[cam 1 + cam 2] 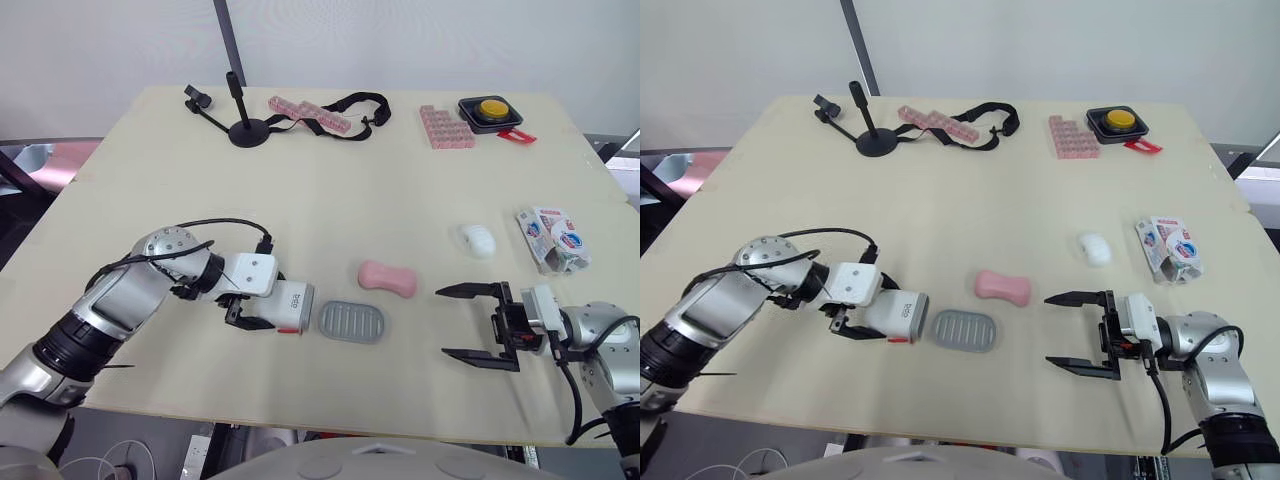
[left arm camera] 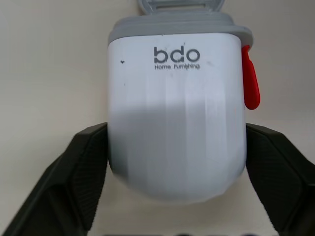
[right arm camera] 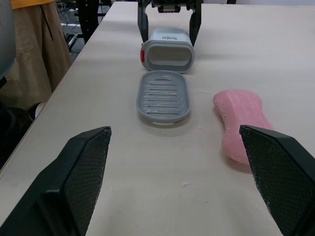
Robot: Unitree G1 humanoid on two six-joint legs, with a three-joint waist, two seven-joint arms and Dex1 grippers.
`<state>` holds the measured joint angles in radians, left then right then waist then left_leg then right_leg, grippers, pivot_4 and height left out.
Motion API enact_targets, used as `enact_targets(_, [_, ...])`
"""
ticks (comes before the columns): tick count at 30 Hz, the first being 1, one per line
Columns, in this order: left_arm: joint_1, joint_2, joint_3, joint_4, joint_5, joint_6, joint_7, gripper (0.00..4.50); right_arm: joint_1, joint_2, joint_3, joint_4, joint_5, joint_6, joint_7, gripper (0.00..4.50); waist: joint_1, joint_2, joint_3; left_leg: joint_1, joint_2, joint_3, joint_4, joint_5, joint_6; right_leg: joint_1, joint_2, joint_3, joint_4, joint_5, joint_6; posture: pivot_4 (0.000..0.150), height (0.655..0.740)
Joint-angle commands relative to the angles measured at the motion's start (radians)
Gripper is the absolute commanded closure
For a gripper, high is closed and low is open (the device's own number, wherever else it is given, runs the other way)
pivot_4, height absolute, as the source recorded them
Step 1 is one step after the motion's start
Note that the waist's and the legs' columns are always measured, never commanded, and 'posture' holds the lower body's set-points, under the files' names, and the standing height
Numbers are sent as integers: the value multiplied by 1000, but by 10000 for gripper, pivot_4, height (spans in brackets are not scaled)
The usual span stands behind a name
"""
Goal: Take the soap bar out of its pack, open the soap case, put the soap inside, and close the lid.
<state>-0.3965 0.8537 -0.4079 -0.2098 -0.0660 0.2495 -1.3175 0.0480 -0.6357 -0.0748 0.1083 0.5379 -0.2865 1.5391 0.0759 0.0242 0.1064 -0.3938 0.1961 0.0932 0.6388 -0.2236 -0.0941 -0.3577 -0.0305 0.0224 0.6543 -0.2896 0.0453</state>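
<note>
Two steps look done: the pink soap bar (image 1: 388,278) lies bare on the tabletop (image 1: 330,190), well apart from its pack (image 1: 552,240) near the robot's right edge. The soap case (image 3: 167,51) is open, tipped on its side with its mouth towards the right arm. A grey ribbed tray (image 1: 352,321), which I take for the case's lid or insert, lies flat just beside that mouth. The soap is near the tray, a little farther from the robot.

The left tool (image 1: 262,308) grips the white case body, one black finger pressed on each flank. The right tool (image 1: 443,322) hangs with its fingers spread wide and nothing between them, near the soap but not touching it.

So the step in hand is loading the soap. My reading is that the next move falls to the right tool: reach to the bar, close across its narrow waist, and carry it to the tray or case while the left tool steadies the body. The bar looks smooth and rounded, so a shallow pinch could let it slide.

Counted: one soap bar, one case, one grey tray, one pack, one small white oval object (image 1: 478,240) beside the pack, two tools. Along the far edge are one long strip of pink blocks (image 1: 308,113), one squarer slab of pink blocks (image 1: 445,127), one yellow button (image 1: 490,108), one black stand (image 1: 245,128) and one black strap (image 1: 355,104).
</note>
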Motion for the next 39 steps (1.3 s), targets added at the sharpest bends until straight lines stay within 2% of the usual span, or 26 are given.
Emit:
enact_targets(1, [-1,1,10,-14,-6,7,-10,65,6,-19,-10,-16,-1,-3,10,0,-1,0,0,0,0,0,0,0,0,0,0,0,0,0,0,1500,7385])
enact_targets(7, [-2,15,33,-16,-29,1,-40,65,10,-20,-8,-15,-3,-3,8,0,-4,0,0,0,0,0,-1,0,0,0,0,0,0,0,0,1500,7385])
enact_targets(19, [68,13,213,27,-194,-94,-57,65,7,-19,-1,-14,-8,6,2,0,-5,0,0,0,0,0,-2,0,0,0,0,0,-1,0,0,1500,7385])
enact_targets(23, [143,-15,323,36,-293,-152,-51,65,1,-19,-3,-22,-6,23,-14,0,-6,0,0,0,0,0,-2,0,0,0,0,-1,-2,0,0,1500,7385])
enact_targets(27, [304,-68,504,65,-401,-221,-15,65,-12,-30,-8,-94,6,120,-89,0,-10,0,0,0,0,0,-3,0,0,0,1,-2,-2,0,0,1500,7385])
enact_targets(34, [547,-125,655,83,-403,-334,50,65,-39,-67,9,-272,-16,300,-243,0,-4,-1,0,1,1,0,-5,0,0,0,0,-2,-4,0,0,1500,7385])
enact_targets(39, [677,-184,680,17,-403,-386,105,65,-119,-78,87,-382,-120,454,-399,0,-5,-3,1,1,1,0,-5,0,0,0,1,-2,-4,0,0,1500,7385])
